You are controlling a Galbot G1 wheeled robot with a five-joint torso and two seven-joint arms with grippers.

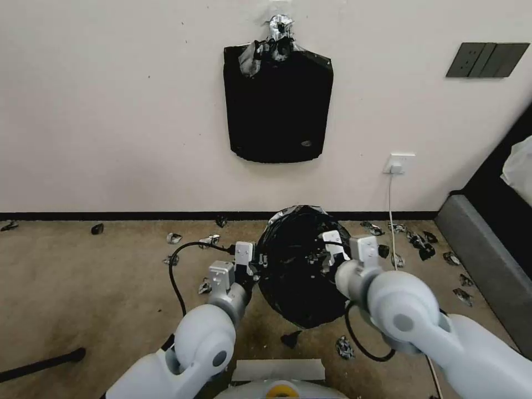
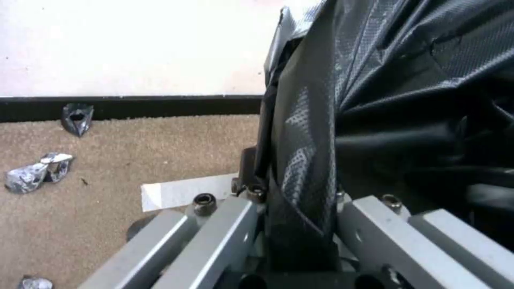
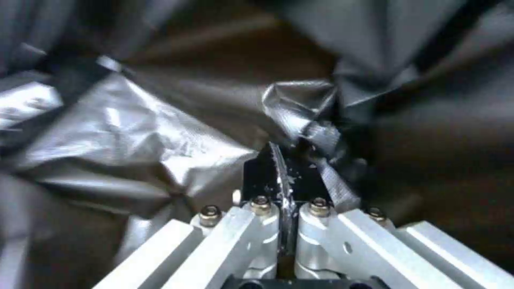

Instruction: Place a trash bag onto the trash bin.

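Crinkled glossy trash bag (image 1: 299, 277) is held stretched at centre frame, both grippers clamped on it.
Left gripper (image 1: 256, 265) and right gripper (image 1: 324, 256) are surrounded by torn scraps (image 1: 421, 244) on carpet (image 1: 83, 288).

The head view looks forward and down from above both arms, taking in the carpet floor (image 1: 83, 288), the white wall (image 1: 111, 111) and the trash bag (image 1: 296, 266) spread between the two wrists.

The left wrist view sits just behind the left gripper (image 2: 297, 216), very near the trash bag (image 2: 375, 80), and faces along the floor (image 2: 134, 152) toward the black baseboard (image 2: 134, 107) and wall; floor, baseboard, wall and bag are shared with the head view.

The right wrist view looks from just behind the right gripper (image 3: 284, 180) straight into the bag's folds (image 3: 134, 128) at close range, sharing the bag with the other two views.
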